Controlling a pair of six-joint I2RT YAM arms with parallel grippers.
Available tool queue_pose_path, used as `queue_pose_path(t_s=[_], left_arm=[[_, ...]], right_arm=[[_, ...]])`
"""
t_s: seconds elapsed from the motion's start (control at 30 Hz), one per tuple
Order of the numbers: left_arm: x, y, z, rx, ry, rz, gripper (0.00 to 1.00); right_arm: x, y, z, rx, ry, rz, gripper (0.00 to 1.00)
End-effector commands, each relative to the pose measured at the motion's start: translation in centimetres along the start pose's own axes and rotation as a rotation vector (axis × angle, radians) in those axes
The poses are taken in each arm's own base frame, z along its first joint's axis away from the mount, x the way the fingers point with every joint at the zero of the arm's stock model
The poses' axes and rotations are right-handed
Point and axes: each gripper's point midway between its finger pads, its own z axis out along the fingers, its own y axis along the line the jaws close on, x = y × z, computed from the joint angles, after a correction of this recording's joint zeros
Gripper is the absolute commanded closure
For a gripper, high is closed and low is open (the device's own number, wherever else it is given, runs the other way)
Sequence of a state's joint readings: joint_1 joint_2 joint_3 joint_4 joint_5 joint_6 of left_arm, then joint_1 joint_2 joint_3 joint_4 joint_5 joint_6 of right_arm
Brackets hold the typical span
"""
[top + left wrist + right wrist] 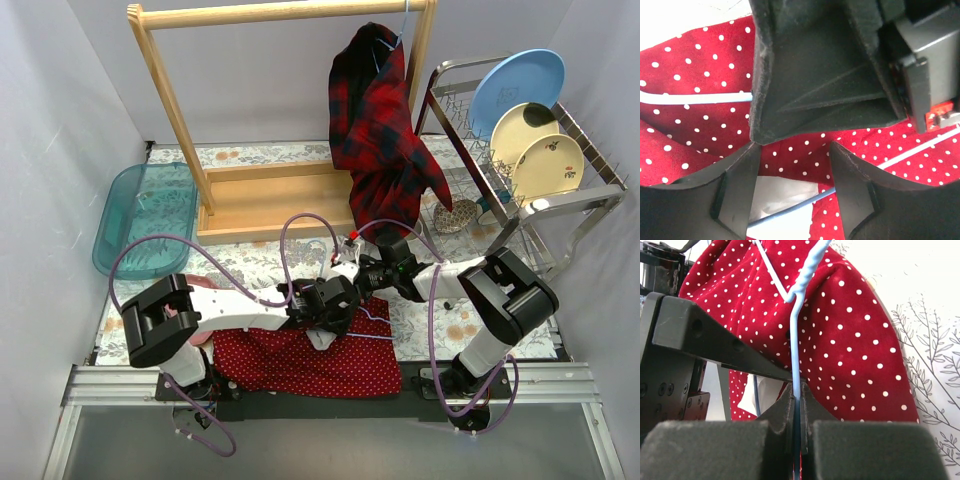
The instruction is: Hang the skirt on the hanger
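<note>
R wrist cam: right gripper [796,392] pinched on blue hanger [795,340] neck. L cam: left gripper [795,150] half-open over skirt [700,75], wire btwn fingers. Top cam: skirt flat on table [470,330], near edge; both grips partly hidden.

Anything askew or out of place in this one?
The plaid garment hangs bunched and lopsided at the right end of the wooden rail, its hem reaching down beside the dish rack. The red skirt lies rumpled on the table, a white inner patch showing. Nothing spilled or broken.

Overhead, arms [245,312] cover the skirt [300,365] top; grippers partly hide the hanger [796,340].
</note>
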State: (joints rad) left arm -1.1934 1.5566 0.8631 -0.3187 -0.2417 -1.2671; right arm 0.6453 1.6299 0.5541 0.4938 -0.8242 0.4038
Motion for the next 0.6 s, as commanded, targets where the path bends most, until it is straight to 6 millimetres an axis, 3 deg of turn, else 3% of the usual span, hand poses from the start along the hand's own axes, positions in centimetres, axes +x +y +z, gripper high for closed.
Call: queue_pose_path(t_s=[0.0,0.1,0.13,0.23,0.27,0.4,0.57], left_arm=[[-0.7,0.3,0.4,-0.035,-0.024,0.015,0.44],[0.3,0.4,1.1,-0.038,0.013,0.020,0.56],[0.7,0.5,1.3,-0.041,0.025,0.025,0.68],[1.5,0.7,1.8,-0.047,0.052,0.028,0.86],[1.6,0.7,1.8,-0.046,0.055,0.024,0.99],[0.4,0.7,0.3,-0.047,0.021,0.013,1.00],[-4.7,-1.7,-5.5,0.077,-0.113,-0.031,1.00]], right_arm=[[0.0,0.2,0.1,-0.022,0.010,0.003,0.99],[0.0,0.1,0.1,-0.021,0.010,0.004,0.99],[0.0,0.2,0.1,-0.021,0.011,0.005,0.99],[0.0,0.1,0.1,-0.020,0.010,0.004,0.99],[0.0,0.1,0.1,-0.019,0.011,0.006,0.99],[0.0,0.1,0.1,-0.018,0.011,0.006,0.99],[-0.1,0.0,0.2,-0.019,0.010,-0.004,0.99]])
